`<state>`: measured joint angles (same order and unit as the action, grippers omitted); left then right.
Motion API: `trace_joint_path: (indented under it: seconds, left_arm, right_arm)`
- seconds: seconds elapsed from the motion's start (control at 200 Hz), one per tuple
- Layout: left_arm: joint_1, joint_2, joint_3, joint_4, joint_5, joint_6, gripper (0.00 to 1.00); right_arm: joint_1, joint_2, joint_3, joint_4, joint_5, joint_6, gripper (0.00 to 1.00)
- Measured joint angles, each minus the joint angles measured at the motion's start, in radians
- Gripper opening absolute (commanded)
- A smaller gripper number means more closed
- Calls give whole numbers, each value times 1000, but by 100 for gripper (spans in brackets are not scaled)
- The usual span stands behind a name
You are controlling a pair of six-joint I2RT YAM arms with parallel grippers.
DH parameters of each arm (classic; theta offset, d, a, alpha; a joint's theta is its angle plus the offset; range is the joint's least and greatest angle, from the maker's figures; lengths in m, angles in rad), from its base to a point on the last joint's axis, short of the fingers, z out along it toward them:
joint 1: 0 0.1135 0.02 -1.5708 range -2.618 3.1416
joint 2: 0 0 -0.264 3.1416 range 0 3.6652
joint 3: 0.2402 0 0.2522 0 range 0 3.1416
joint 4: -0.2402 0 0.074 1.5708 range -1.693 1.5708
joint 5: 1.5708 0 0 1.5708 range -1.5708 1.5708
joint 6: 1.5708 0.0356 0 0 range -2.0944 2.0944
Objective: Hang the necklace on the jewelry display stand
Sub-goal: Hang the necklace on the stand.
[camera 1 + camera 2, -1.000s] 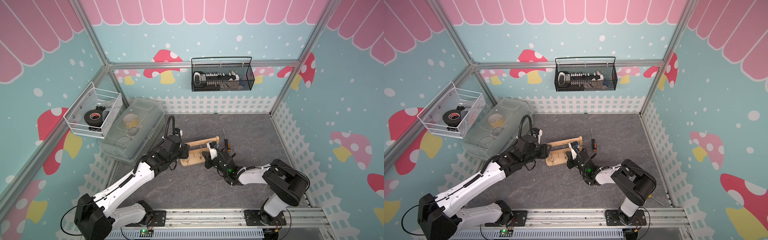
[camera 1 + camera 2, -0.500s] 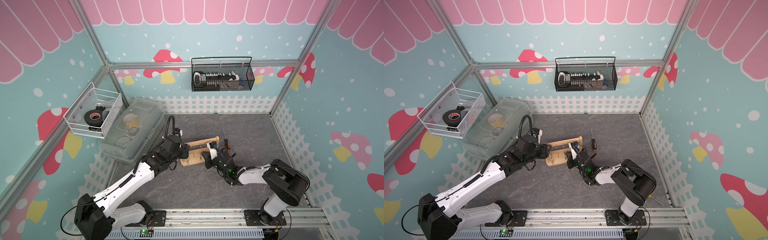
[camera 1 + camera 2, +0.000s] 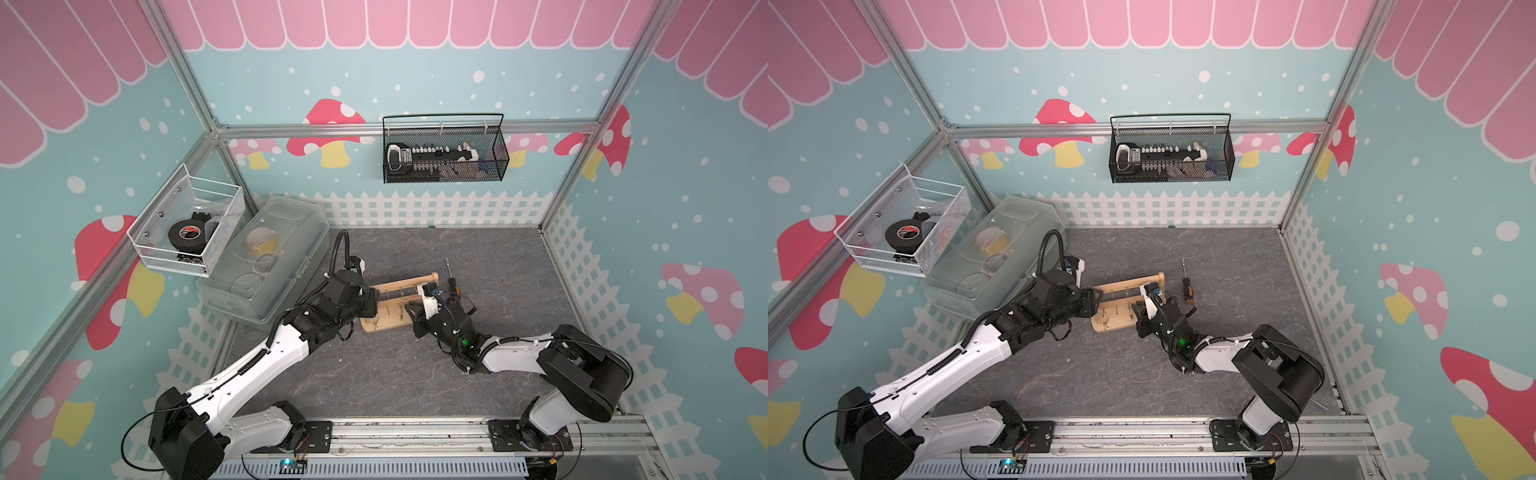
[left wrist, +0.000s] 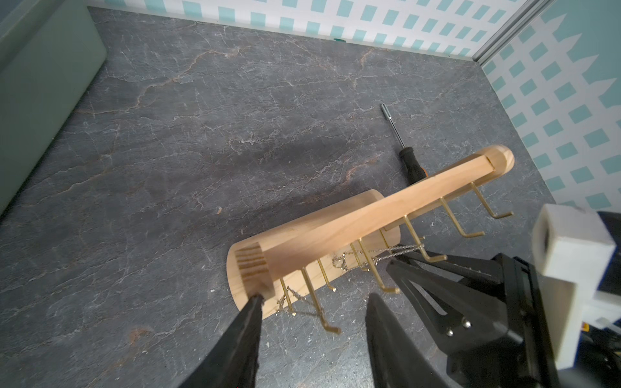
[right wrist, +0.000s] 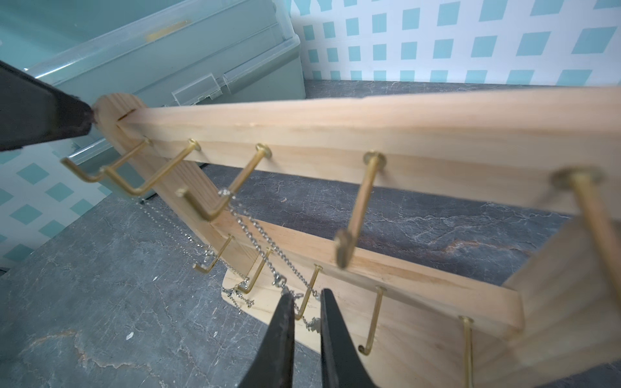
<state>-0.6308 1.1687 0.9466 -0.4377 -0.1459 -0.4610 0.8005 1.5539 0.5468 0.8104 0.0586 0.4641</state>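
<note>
**Necklace is on a peg, and the gripper is right by it**

The right gripper (image 5: 305,293) has its two fingers close together, with only a thin gap. A low peg (image 5: 306,295) pokes up inside that gap. The bottom of the necklace (image 5: 225,194) lies right at the tips, and I cannot tell if a finger touches it. From there the chain climbs to a top peg (image 5: 238,182) and loops over it. So the necklace hangs on the stand (image 5: 369,124), but its loose end droops over the low pegs toward the base (image 5: 403,339).

The left gripper (image 4: 314,298) is half open and holds nothing. One finger (image 5: 50,114) presses on the end of the stand nearest the box (image 3: 270,266). I think it is there to keep the stand from sliding.

The stand sits near the middle of the bench (image 4: 201,134). A screwdriver (image 4: 411,161) lies just beside its other end, toward the right edge. The box sits along the left edge.

What could go wrong:
- A finger could snag the chain as it backs away and pull the loop off the top peg.
- The fingers sit on both sides of the low peg, so a crooked pull could hook it and drag or tip the stand.
- If the left finger pushes too hard, the stand could lean and the chain could slide off.
</note>
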Motion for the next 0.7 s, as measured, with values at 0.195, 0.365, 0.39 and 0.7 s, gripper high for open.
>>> trace_joint_path:
  seconds: [0.195,0.365,0.39,0.7]
  left_arm:
    - [-6,0,2,-11,-2,-7,56]
    - [-30,-2,26,-64,-20,-8,60]
    - [-35,-3,32,-73,-24,-8,61]
    - [-119,-50,148,-217,-59,-11,59]
  right_arm:
    - [0,-71,-15,-55,4,-2,29]
    - [0,-201,-17,-200,4,7,38]
    - [0,-229,-16,-236,5,9,38]
    - [-15,-513,142,-876,41,69,44]
